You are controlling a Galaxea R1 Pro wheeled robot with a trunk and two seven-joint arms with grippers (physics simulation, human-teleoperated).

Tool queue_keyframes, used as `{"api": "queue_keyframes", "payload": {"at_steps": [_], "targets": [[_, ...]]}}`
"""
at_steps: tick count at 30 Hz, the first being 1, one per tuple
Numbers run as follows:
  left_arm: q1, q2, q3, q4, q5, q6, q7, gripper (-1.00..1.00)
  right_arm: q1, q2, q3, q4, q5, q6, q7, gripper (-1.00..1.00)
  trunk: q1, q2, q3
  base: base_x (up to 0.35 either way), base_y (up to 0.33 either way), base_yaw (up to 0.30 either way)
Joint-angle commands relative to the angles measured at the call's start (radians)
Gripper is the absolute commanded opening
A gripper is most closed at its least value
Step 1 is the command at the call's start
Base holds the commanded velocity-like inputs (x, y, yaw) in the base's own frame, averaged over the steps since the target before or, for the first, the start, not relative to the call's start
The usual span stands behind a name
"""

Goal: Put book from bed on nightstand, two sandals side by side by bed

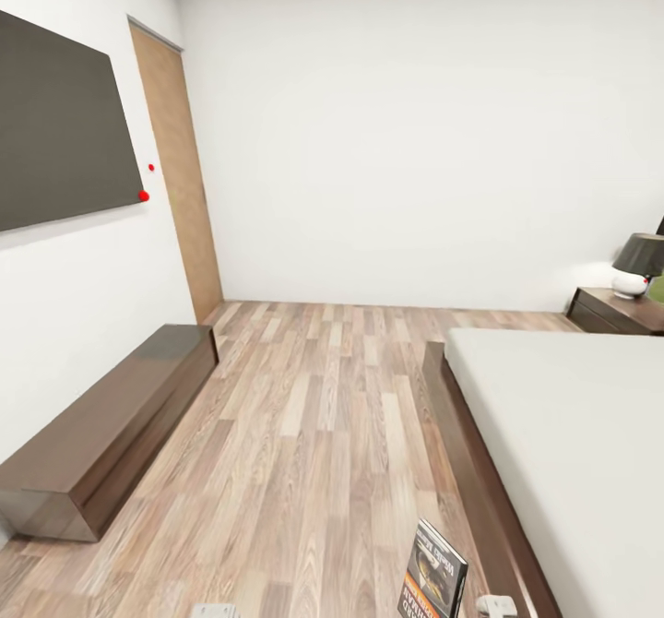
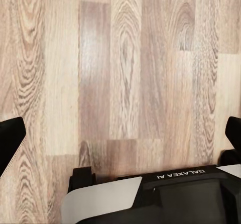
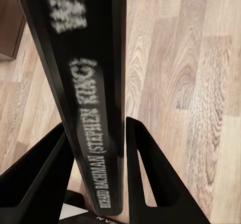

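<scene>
The book (image 1: 433, 581) stands upright above the wood floor, just left of the bed's dark frame (image 1: 470, 470). In the right wrist view its black spine with white lettering (image 3: 85, 98) runs between the two black fingers (image 3: 145, 169), and my right gripper (image 3: 95, 128) is shut on it. My left gripper (image 2: 120, 133) is open over bare floor planks, its fingertips (image 2: 10, 138) far apart with nothing between them. The bed's pale grey mattress (image 1: 572, 433) lies at the right. A nightstand (image 1: 613, 312) stands at the far right beyond the bed. The sandals are out of view.
A dark lamp (image 1: 638, 267) sits on the nightstand. A long dark brown bench (image 1: 111, 424) runs along the left wall under a black TV (image 1: 55, 129), with a wooden door (image 1: 180, 175) beyond. Open wood floor (image 1: 323, 397) lies between bench and bed.
</scene>
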Motion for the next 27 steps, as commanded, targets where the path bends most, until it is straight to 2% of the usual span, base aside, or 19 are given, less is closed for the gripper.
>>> {"api": "queue_keyframes", "payload": {"at_steps": [1,15,27], "targets": [[0.000,0.000,0.009,-0.002,-0.009,0.006,-0.005,1.00,-0.001,-0.001,-0.011,0.004,0.009,-0.007,0.000,-1.00,0.001,-0.001,-0.001,0.281,0.000,-0.006],[0.000,0.000,0.009,-0.002,-0.009,0.006,-0.005,1.00,-0.001,-0.001,-0.012,0.004,0.009,-0.007,0.000,-1.00,0.001,-0.001,-0.001,0.267,0.000,-0.008],[0.000,0.000,0.009,-0.002,-0.009,0.006,-0.005,1.00,-0.001,-0.001,-0.011,0.004,0.009,-0.007,0.000,-1.00,0.001,-0.001,-0.001,0.229,0.000,-0.099]]}}
